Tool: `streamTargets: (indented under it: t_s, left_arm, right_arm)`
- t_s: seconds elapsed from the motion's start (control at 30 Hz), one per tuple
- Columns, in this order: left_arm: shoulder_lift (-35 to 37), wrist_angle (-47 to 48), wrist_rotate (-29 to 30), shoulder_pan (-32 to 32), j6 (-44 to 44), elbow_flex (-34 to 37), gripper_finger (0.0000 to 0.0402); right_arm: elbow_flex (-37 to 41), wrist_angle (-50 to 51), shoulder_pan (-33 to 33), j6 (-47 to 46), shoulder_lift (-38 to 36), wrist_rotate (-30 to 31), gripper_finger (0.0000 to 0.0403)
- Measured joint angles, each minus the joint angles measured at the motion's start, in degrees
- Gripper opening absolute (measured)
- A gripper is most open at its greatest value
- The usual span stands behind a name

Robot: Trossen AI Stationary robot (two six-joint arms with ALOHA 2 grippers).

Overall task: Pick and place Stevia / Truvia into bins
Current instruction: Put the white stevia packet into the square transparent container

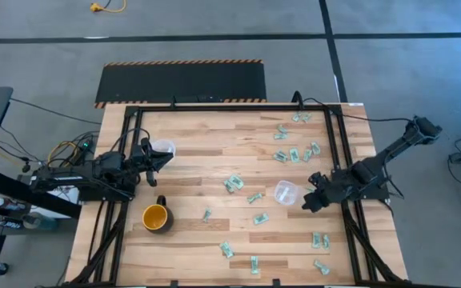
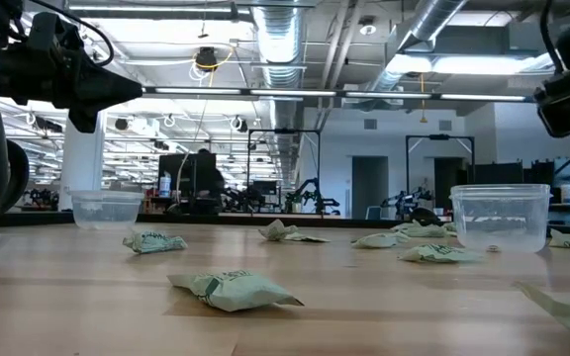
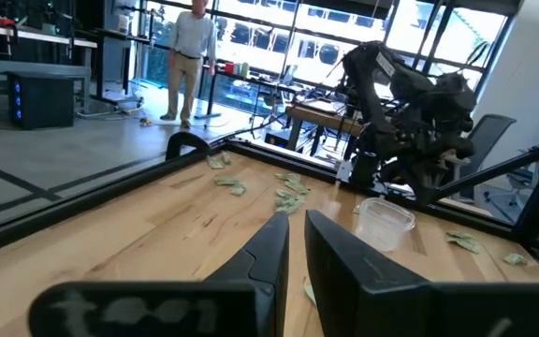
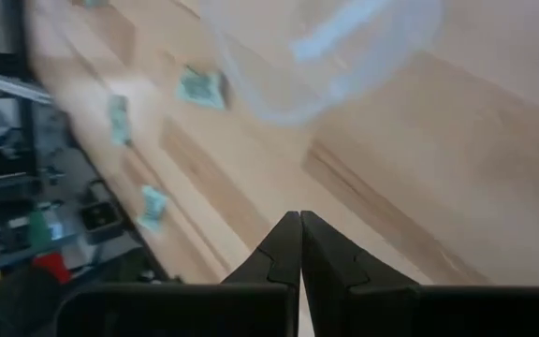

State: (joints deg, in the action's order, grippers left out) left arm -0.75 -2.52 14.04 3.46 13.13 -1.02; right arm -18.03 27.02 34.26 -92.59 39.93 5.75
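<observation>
Several pale green and white sachets lie flat and scattered on the wooden table, among them one at mid-table (image 1: pixel 232 184) and a cluster toward the far right (image 1: pixel 294 152); a crumpled one is close in the low view (image 2: pixel 234 289). Two clear cups stand upright: one on the left (image 1: pixel 164 148) (image 2: pixel 107 208), one right of centre (image 1: pixel 286 192) (image 2: pixel 500 216) (image 4: pixel 316 47). My left gripper (image 1: pixel 157 158) (image 3: pixel 295 229) hovers beside the left cup, its fingers a narrow gap apart and holding nothing. My right gripper (image 1: pixel 312 202) (image 4: pixel 299 225) is shut and empty, just right of the other cup.
A yellow-orange mug (image 1: pixel 157 217) stands near the table's left near side. A black metal frame (image 1: pixel 238 106) runs around the table. More sachets lie near the near edge (image 1: pixel 254 264) and the near right corner (image 1: pixel 321 268). A person stands in the room beyond (image 3: pixel 190 56).
</observation>
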Motion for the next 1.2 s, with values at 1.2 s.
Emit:
streamTargets:
  t_s: [1.2]
  left_arm:
    - [0.01, 0.09, 0.09, -0.02, -0.02, 0.00, 0.0027]
  right_arm:
    - [-23.94, 11.00, 20.16, -33.92, 42.25, -7.40, 0.0033]
